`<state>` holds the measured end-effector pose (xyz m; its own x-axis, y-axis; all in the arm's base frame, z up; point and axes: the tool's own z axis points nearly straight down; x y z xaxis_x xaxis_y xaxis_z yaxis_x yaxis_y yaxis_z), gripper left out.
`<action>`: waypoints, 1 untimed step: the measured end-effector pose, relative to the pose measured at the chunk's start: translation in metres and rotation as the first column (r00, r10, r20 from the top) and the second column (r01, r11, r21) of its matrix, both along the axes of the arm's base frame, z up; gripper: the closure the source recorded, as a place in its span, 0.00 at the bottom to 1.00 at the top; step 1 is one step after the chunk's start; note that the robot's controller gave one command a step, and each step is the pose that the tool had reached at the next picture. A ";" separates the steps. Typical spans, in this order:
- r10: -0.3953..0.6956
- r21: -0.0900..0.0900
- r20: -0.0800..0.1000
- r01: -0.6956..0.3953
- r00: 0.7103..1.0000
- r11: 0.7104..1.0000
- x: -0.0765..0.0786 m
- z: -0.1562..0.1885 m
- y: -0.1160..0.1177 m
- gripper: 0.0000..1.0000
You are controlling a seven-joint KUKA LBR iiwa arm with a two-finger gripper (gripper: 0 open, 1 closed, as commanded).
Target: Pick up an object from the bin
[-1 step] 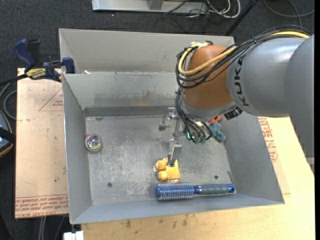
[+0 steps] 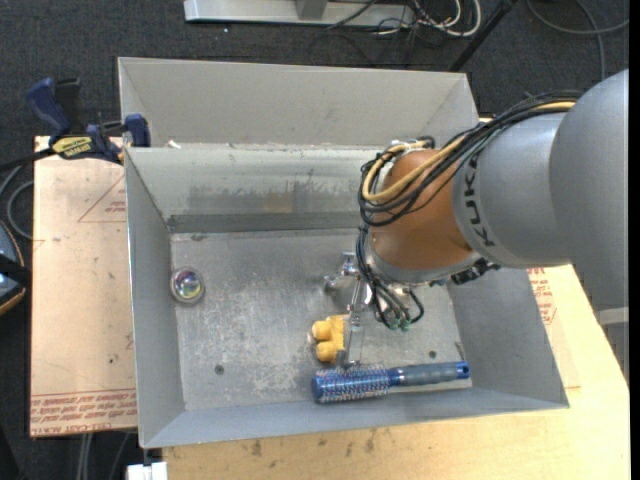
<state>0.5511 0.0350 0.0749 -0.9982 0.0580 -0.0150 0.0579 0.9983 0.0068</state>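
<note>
My gripper (image 2: 352,353) reaches down into the middle of the bin, its thin fingers pointing at the floor. A small yellow lumpy toy (image 2: 326,337) lies right beside the fingers on their left, touching or nearly touching them. Just below the fingertips, along the bin's near wall, lies a blue hairbrush (image 2: 388,380) with its bristled head at the left and its handle running right. I cannot make out anything between the fingers.
A small shiny round thing (image 2: 186,286) lies near the bin's left wall. The arm with its orange cover and cables hangs over the bin's right half.
</note>
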 end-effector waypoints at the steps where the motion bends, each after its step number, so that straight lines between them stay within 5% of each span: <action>1: 0.130 -0.008 0.042 -0.129 0.991 0.992 -0.028 0.005 0.015 0.00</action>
